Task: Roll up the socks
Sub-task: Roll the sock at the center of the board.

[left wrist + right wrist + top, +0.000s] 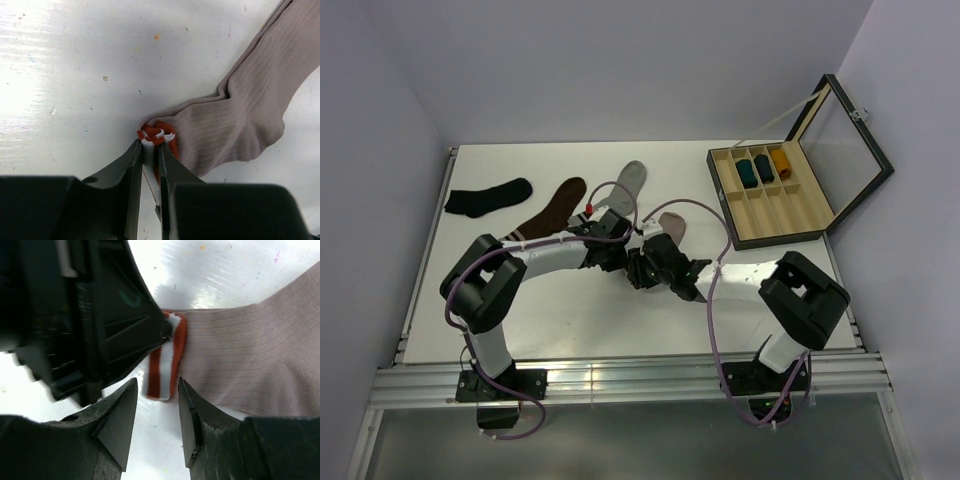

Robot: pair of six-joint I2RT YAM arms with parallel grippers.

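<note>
The left gripper [150,148] is clenched on the red-and-white cuff [159,134] of the pink sock [245,110], which lies mid-table. The right gripper [156,384] is released, its jaws parted close by that cuff. The grey sock [631,180] lies near the far edge, and open table [570,325] runs to the near edge.

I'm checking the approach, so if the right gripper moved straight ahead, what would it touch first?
Most likely the red-and-white striped cuff of the pink sock, just ahead of the open right gripper, though depth is unclear. The left gripper pinches that cuff.
</note>
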